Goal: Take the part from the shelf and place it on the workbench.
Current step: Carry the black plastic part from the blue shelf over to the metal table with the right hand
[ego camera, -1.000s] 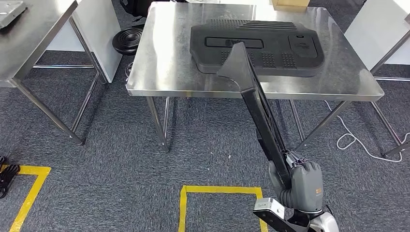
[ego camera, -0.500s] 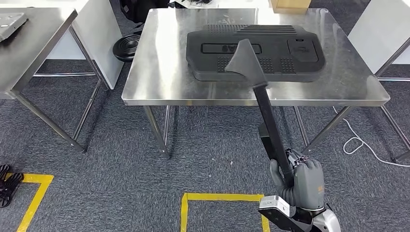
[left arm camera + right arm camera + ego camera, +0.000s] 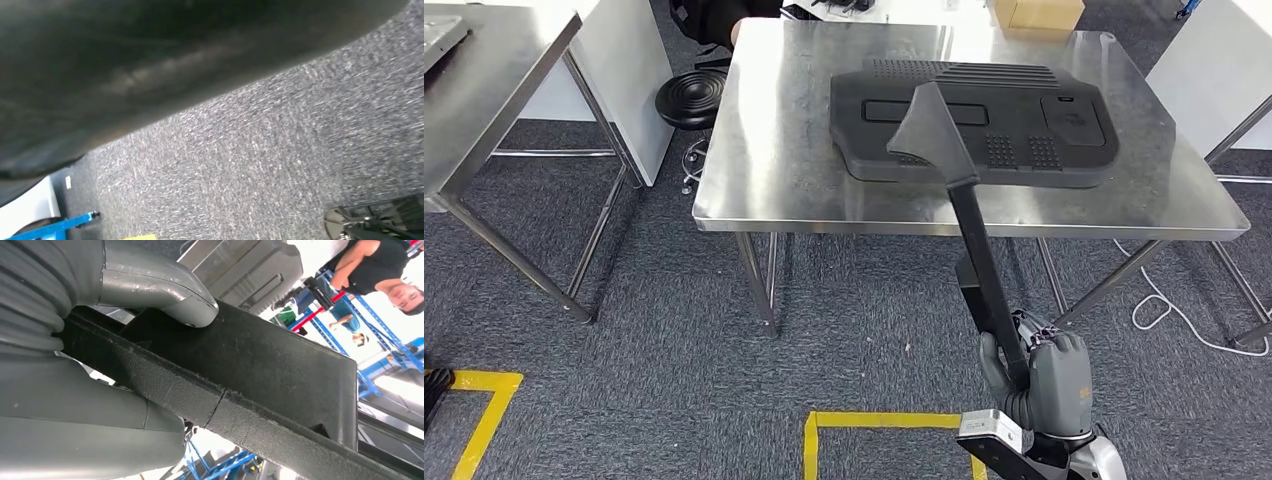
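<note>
The right robot hand [image 3: 1042, 378] is gripping the lower end of a long black part [image 3: 964, 220], its fingers wrapping around it. The part is rising steeply, its flared top showing over the near edge of the steel worktop [image 3: 764, 170], where a large black panel [image 3: 984, 120] is lying. Setting it down well probably means stepping closer, lowering it flat onto bare steel beside the panel, then letting go. The left robot hand's state cannot be told.

No legible text, labels, brands or numbers anywhere. Small orange mark on back of right hand [image 3: 1046, 385], too small to read. Nothing readable elsewhere.
</note>
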Available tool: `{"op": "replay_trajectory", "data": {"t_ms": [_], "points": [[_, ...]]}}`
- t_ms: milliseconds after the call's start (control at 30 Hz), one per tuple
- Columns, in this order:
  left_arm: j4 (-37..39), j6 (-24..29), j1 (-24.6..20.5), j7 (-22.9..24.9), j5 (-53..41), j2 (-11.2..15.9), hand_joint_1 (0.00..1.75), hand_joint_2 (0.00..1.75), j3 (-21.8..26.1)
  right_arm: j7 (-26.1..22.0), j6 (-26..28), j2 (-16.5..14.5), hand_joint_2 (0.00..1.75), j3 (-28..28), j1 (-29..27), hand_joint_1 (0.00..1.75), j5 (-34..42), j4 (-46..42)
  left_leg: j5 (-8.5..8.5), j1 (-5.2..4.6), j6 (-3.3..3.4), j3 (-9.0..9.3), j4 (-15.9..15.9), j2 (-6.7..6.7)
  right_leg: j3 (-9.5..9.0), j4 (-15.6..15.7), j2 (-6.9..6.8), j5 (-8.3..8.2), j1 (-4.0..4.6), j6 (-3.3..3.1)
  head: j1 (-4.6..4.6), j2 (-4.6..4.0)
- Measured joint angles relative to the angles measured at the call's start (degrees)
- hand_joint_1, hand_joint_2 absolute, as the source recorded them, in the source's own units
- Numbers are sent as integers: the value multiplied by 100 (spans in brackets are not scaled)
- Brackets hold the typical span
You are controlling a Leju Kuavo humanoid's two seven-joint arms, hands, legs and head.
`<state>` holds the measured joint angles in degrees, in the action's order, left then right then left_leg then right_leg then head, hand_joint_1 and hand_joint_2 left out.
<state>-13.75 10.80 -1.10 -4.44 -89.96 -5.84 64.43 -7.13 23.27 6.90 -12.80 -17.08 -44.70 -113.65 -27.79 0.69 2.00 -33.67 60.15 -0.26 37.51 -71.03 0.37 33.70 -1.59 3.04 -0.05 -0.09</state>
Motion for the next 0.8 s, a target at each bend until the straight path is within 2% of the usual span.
{"op": "replay_trajectory", "data": {"t_ms": [33,67,100,133,200,233,267,300,367,433,500,533,567,600,633,667,700,733,800], "points": [[0,-1,-2,0,0,0,0,0,-1,0,-3,1,175,3,-8,175,5,1,-29,-20,22,26,0,6,212,-285,0,44,10,-2,3,0],[0,-1,-2,0,0,0,0,0,-1,0,-6,1,175,7,-15,175,9,1,-61,-39,33,65,0,9,320,-354,-1,-16,22,17,2,0],[0,-1,-1,0,0,-1,0,0,-1,0,-7,1,175,11,-19,175,12,1,-96,-53,36,115,0,14,299,-171,-4,-179,38,48,2,0],[0,-1,0,0,0,-3,0,0,-2,-1,-7,1,175,17,-20,175,12,1,-136,-64,34,174,-1,20,181,199,-26,-407,64,72,3,0],[2,-1,2,0,0,-11,0,0,-2,-8,-9,-1,175,34,-19,175,19,-1,-214,-86,9,257,-4,29,-99,938,-126,-785,138,26,1,0],[2,-1,0,0,0,-14,0,0,-2,-13,-11,-1,175,41,-18,175,22,-2,-243,-97,-14,274,-7,34,-179,1137,-158,-869,170,-21,-3,0],[3,-1,-1,-1,0,-16,0,0,-2,-18,-14,-2,175,49,-18,175,25,-2,-264,-104,-38,281,-15,42,-205,1200,-169,-884,192,-69,-8,0],[2,-1,-4,-1,0,-16,0,0,-2,-21,-17,-2,175,55,-18,175,26,-3,-278,-111,-63,294,-33,57,-213,1214,-136,-878,202,-90,-11,0],[-2,0,-4,0,1,-11,0,0,-2,-24,-20,-7,175,65,-21,175,25,-7,-321,-114,-117,329,-37,85,-270,1273,-81,-873,148,-137,-17,0],[-5,0,-5,0,1,-8,0,0,-2,-27,-22,-16,175,69,-20,175,23,-9,-487,-106,-175,216,282,67,-396,1353,-42,-854,67,-205,-36,0],[-4,-1,-3,0,0,-9,0,0,-2,-28,-25,-22,175,74,-18,175,23,-7,-756,-62,-226,-171,995,36,-497,1374,-11,-802,45,-270,-46,0],[-4,-1,0,0,0,-8,0,0,-1,-29,-27,-25,175,76,-19,175,24,-7,-836,-35,-256,-391,1324,29,-536,1374,17,-771,42,-280,-46,0],[-4,-1,5,0,0,-7,0,0,-1,-30,-30,-28,175,77,-22,175,24,-6,-812,-7,-286,-553,1500,28,-580,1373,54,-736,34,-276,-46,0],[-4,-1,11,0,0,-4,0,0,0,-31,-34,-32,175,77,-23,175,25,-5,-671,21,-316,-619,1477,28,-633,1370,98,-697,19,-254,-46,0],[-4,-1,15,0,0,-2,0,0,0,-32,-38,-35,175,77,-25,175,25,-5,-428,50,-345,-573,1241,22,-695,1368,142,-654,-1,-223,-49,0],[-4,-1,19,0,0,0,0,0,0,-32,-40,-38,175,77,-26,175,25,-4,-151,85,-378,-456,878,-5,-759,1362,182,-605,-20,-184,-49,0],[-2,-1,22,0,0,-1,0,0,0,-32,-42,-40,175,79,-24,175,26,-4,34,107,-409,-322,542,-64,-799,1347,217,-552,-18,-139,-61,0],[-1,-1,16,0,0,-3,0,0,0,-32,-43,-40,175,80,-21,175,27,-4,116,119,-407,-193,283,-117,-815,1335,245,-509,-15,-94,-73,0],[1,-1,-2,0,0,-4,0,0,0,-33,-43,-42,175,81,-20,175,29,-5,61,97,-350,-85,107,-185,-795,1338,294,-478,-9,-15,-88,0]]}}
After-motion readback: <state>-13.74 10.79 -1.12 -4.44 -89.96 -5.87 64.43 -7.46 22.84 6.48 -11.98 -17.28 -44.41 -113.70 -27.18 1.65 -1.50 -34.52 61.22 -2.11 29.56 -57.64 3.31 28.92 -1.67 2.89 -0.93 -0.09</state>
